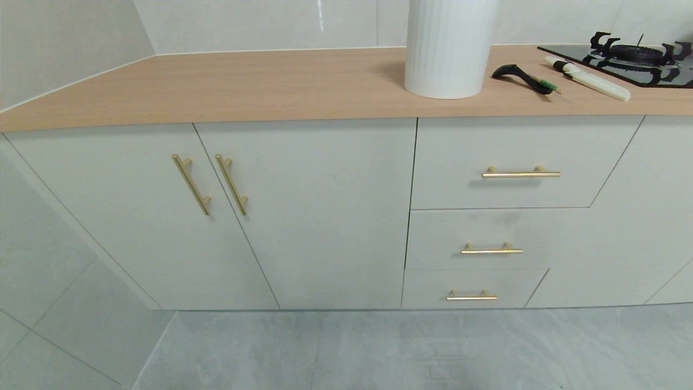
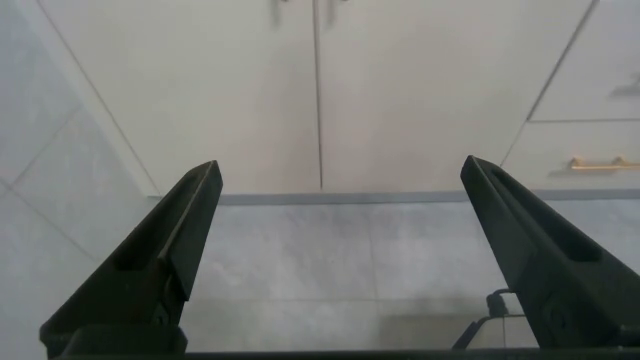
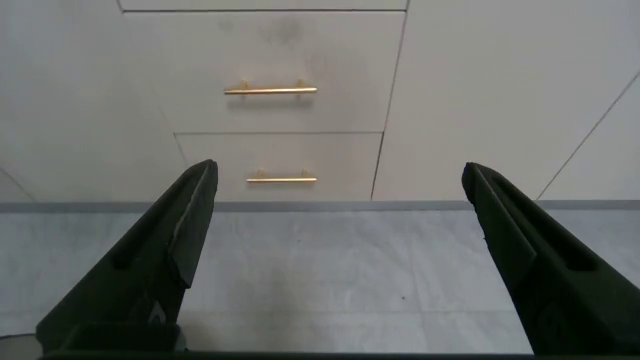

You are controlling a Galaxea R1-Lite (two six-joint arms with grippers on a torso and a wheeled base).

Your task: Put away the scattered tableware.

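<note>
Utensil (image 1: 522,77) lies near countertop (image 1: 270,86) front edge

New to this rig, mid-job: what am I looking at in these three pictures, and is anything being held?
It is a two-armed robot on wheels. The wide picture is from its head camera, facing a kitchen counter. On it: a white ribbed container, a black-handled utensil, a long white utensil and a gas hob. The other two are wrist cameras: the dark prongs are the left gripper and right gripper, both open and empty, low before the cabinet doors and drawers.
</note>
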